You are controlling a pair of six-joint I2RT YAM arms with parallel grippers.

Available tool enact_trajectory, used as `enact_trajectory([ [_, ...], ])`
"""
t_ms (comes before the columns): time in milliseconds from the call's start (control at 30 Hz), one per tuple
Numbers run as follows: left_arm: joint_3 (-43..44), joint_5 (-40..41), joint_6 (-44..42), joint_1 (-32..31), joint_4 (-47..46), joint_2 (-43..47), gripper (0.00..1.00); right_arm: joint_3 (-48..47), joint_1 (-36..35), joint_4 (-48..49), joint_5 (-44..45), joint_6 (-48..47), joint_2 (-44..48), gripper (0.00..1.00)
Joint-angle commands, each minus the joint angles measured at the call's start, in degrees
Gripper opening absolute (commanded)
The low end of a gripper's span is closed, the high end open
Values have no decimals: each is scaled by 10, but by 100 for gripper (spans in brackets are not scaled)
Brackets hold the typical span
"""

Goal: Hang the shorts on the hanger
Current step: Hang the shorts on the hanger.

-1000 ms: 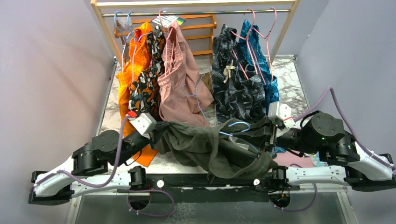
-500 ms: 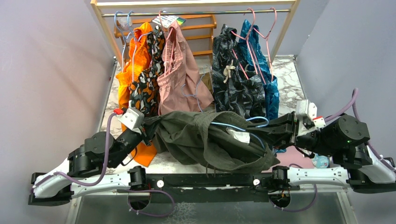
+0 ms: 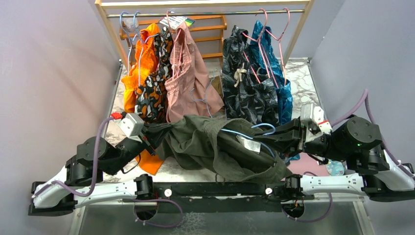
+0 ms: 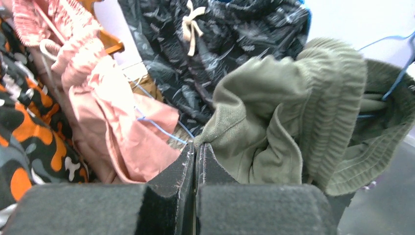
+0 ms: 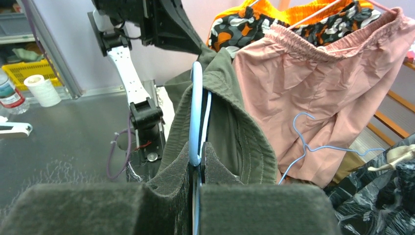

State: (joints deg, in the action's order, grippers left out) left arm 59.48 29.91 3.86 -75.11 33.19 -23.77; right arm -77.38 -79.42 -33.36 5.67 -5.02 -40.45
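Shorts: the olive shorts (image 3: 205, 144) hang in the air between your two arms, above the near edge of the table (image 3: 303, 83), bunched and drooping in the middle.
Hanger: the light-blue hanger (image 3: 235, 132) sits partly inside the shorts, with its hook poking out on the right.
Right gripper: your right gripper (image 5: 196, 152) has its fingers pressed together on the blue wire, and cloth lies against them.
Left gripper: your left gripper (image 4: 195, 149) pinches a fold of olive cloth at the shorts' left edge.
Just changed: over the last second your left arm has drawn away to the left and the right end has shifted slightly right, so the shorts are spread wider than before.
Meaning: the waistband looks to be opening along the wire, but the shorts are not yet seated on the hanger.
Around: the dusty-pink shorts (image 3: 188, 83) and the leaf-print shorts (image 3: 244, 88) hang from the rail (image 3: 210, 13) just behind.
In the way: a spare blue hanger (image 5: 313, 142) dangles near the pink cloth, where your hook could snag it.
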Motion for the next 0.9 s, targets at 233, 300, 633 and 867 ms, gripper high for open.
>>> enact_trajectory([
  [233, 64, 34, -8, 2, -65, -24, 0, -45, -1, -71, -87, 9, -40, 1],
  [300, 57, 51, -8, 2, -64, -17, 0, -38, 0, -60, -91, 12, -32, 1],
  [633, 18, 43, 32, 2, -27, 29, 0, 17, -1, 116, -101, 46, 62, 1],
  [867, 37, -63, 37, 2, -30, 30, 55, -12, -1, 57, -76, 33, 37, 1],
])
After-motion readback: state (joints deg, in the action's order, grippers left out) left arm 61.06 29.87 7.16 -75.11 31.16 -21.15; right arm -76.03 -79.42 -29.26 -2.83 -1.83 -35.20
